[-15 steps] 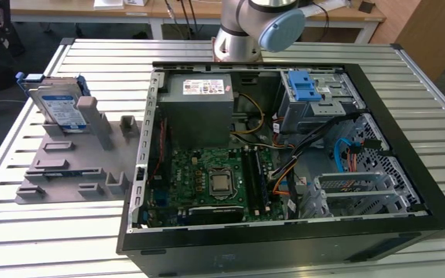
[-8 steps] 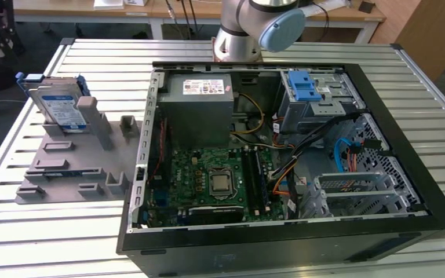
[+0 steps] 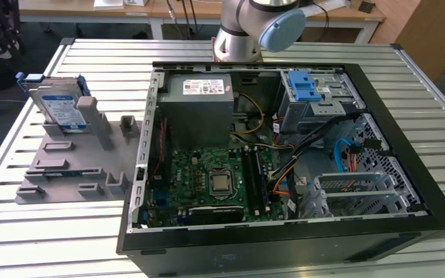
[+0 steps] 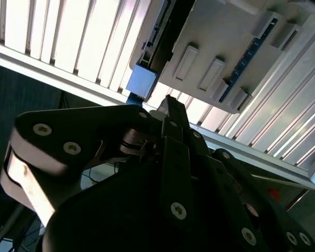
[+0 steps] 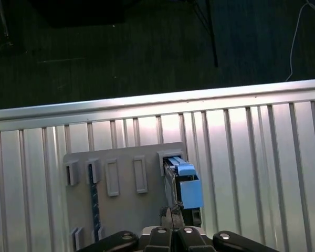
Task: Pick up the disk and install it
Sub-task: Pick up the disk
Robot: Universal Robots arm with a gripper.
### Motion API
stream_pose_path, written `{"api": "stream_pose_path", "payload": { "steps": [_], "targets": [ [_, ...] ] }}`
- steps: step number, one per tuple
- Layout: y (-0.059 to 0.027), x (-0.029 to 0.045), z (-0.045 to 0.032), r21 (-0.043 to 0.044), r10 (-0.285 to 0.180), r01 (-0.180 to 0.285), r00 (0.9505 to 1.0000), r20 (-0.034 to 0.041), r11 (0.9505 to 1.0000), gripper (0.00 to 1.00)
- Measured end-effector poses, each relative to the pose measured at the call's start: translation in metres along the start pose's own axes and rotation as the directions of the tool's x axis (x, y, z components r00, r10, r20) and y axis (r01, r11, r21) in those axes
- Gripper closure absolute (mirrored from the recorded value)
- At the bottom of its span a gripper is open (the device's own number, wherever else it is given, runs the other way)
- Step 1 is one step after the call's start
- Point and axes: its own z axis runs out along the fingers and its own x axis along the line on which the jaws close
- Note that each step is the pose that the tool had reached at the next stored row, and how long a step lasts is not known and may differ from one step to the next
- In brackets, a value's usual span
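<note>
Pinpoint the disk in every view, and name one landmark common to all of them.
Exterior view: the disk stands upright in the grey stand, to the exterior view's left of the computer case.
First wrist view: the disk is edge-on at the stand's end.
Second wrist view: the disk's blue bracket is beside the stand.
Shared landmark: the grey stand.

Probably a lab: slatted workbench (image 3: 60,237), background desks (image 3: 60,7)
</note>
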Motion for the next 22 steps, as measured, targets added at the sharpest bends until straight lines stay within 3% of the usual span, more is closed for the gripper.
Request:
{"api": "stream_pose_path", "payload": {
  "steps": [5,8,12,15,16,22],
  "targets": [
    [0.0003,-0.0054,0.0028,-0.0007,0.0,0.0,1.0,0.0057,1.0,0.89],
    [0.0005,-0.0068,0.0049,-0.0008,-0.003,0.003,1.0,0.0076,1.0,0.71],
    [0.0003,-0.0074,0.0085,-0.0001,-0.015,0.015,0.9999,0.0073,0.9999,0.59],
    [0.0003,-0.0073,0.0112,-0.0013,-0.061,0.061,0.9981,0.0056,0.9981,0.47],
    [0.0002,-0.0073,0.0146,-0.003,-0.116,0.116,0.9932,0.0039,0.9932,0.47],
    [0.0006,-0.0066,0.0173,-0.0035,-0.142,0.142,0.9899,0.0062,0.9899,0.47]
  ]
}}
